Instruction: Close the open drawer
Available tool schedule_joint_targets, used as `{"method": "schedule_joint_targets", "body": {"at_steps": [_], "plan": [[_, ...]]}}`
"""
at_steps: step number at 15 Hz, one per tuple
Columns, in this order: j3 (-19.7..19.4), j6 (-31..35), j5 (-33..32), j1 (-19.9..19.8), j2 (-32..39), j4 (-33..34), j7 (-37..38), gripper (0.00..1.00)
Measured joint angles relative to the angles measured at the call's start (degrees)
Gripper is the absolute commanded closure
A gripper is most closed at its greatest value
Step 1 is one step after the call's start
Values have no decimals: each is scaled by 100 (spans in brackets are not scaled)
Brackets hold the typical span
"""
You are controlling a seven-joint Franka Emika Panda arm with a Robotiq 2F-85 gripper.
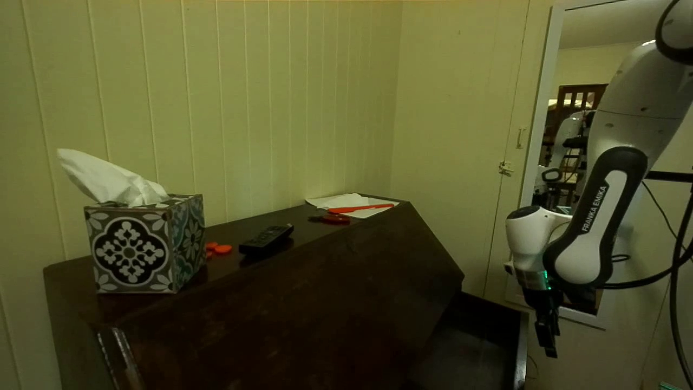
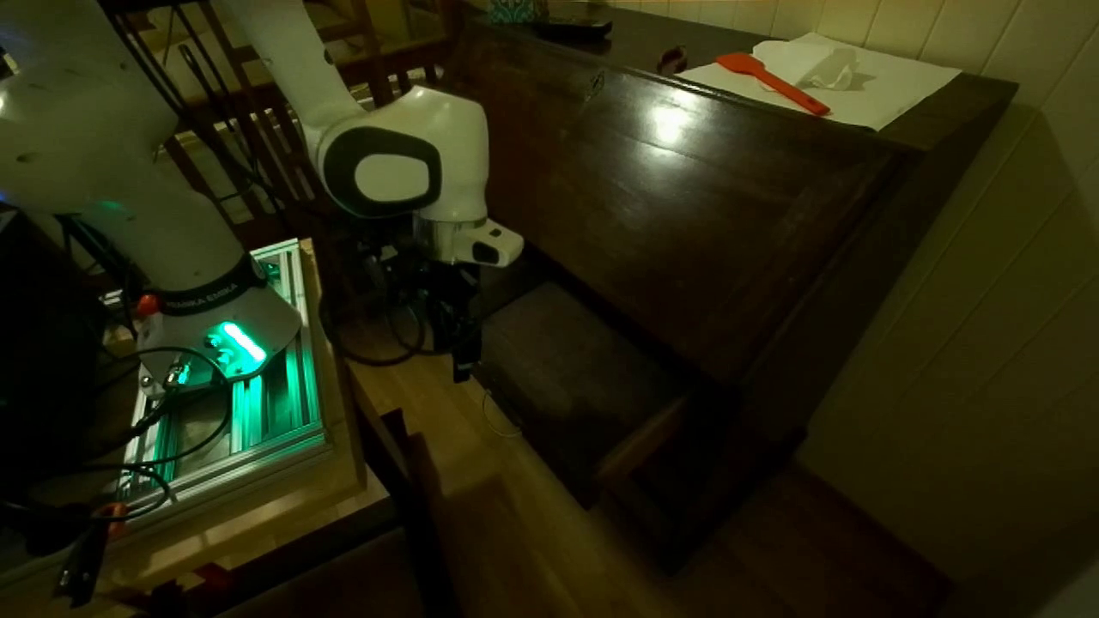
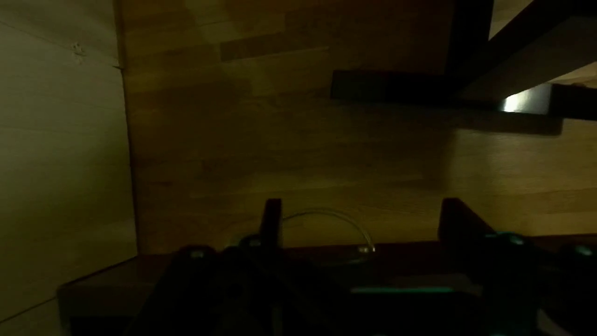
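The dark brown drawer stands pulled out from the dresser, and its inside shows in both exterior views. A thin curved metal handle on its front shows in an exterior view and in the wrist view. My gripper is just outside the drawer's front edge, pointing down, also seen in an exterior view. In the wrist view its fingers are wide apart with nothing between them but floor and the handle beyond. Whether it touches the drawer front I cannot tell. The drawer's lower front is dark.
On the dresser top are a patterned tissue box, a black remote, orange pieces and a red spatula on white paper. A dark wooden leg and foot stand on the floor. A wall is beside the drawer.
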Motion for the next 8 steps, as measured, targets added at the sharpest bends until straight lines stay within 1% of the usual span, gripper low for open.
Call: {"method": "schedule_joint_targets", "body": {"at_steps": [4, 6, 7, 8], "plan": [[-46, 160, 67, 1, 588, 2, -53, 75], [-47, 484, 77, 1, 818, 2, -132, 87], [-49, 692, 77, 2, 947, 2, -180, 95], [-44, 926, 38, -6, 1090, 1, -202, 98]]}}
